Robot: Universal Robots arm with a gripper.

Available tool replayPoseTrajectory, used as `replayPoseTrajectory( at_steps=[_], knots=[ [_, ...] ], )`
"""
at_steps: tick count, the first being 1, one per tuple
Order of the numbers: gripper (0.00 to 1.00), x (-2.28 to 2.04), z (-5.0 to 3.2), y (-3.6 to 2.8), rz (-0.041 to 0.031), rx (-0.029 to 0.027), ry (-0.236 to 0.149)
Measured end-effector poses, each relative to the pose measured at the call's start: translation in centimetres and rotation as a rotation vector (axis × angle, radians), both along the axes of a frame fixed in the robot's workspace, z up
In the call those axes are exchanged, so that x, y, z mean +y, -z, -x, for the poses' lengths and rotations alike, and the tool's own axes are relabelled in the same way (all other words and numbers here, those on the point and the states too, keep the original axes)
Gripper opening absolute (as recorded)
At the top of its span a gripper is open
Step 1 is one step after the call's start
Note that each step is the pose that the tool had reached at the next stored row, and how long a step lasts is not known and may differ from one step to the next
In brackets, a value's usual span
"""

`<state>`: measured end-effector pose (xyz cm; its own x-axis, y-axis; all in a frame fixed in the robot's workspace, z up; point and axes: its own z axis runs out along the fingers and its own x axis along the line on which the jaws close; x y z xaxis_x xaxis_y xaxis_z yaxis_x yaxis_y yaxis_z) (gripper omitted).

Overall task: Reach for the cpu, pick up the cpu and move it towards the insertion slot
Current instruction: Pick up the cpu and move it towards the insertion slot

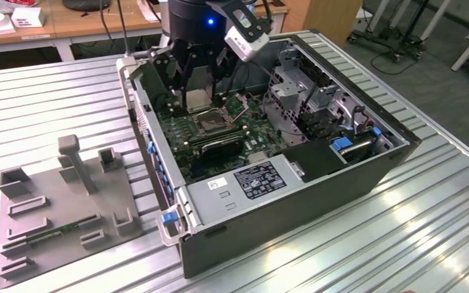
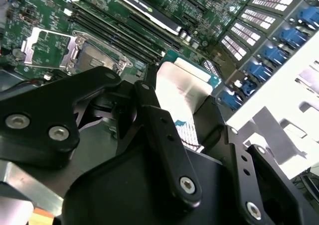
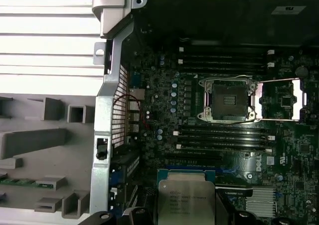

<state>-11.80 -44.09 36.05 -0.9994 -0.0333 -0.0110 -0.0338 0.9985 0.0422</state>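
Note:
My gripper (image 1: 195,93) hangs inside the open computer case, shut on the cpu (image 1: 195,99), a pale silvery square chip with a greenish edge. In the second wrist view the cpu (image 2: 182,83) sits between two black fingers (image 2: 162,128). In the first wrist view the cpu (image 3: 185,200) is held above the motherboard. The insertion slot (image 3: 228,99), a silver-framed square socket with a dark centre, lies a short way off the chip, its load plate (image 3: 281,99) swung open beside it. In the exterior view the insertion slot (image 1: 215,124) lies just below and to the right of the gripper.
Long black memory slots (image 3: 224,135) run on both sides of the socket. The case wall (image 1: 149,134) stands close on the exterior view's left of the gripper, and a drive cage (image 1: 300,91) on its right. A grey fixture plate (image 1: 55,213) lies on the ribbed metal table outside the case.

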Motion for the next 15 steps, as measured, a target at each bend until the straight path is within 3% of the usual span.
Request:
replayPoseTrajectory(
  at_steps=[5,15],
  knots=[
    [0.54,0.0,-0.59,0.03,-0.0001,0.0,0.0],
    [0.54,0.0,-0.67,0.03,0.0,0.0,0.0]
  ],
)
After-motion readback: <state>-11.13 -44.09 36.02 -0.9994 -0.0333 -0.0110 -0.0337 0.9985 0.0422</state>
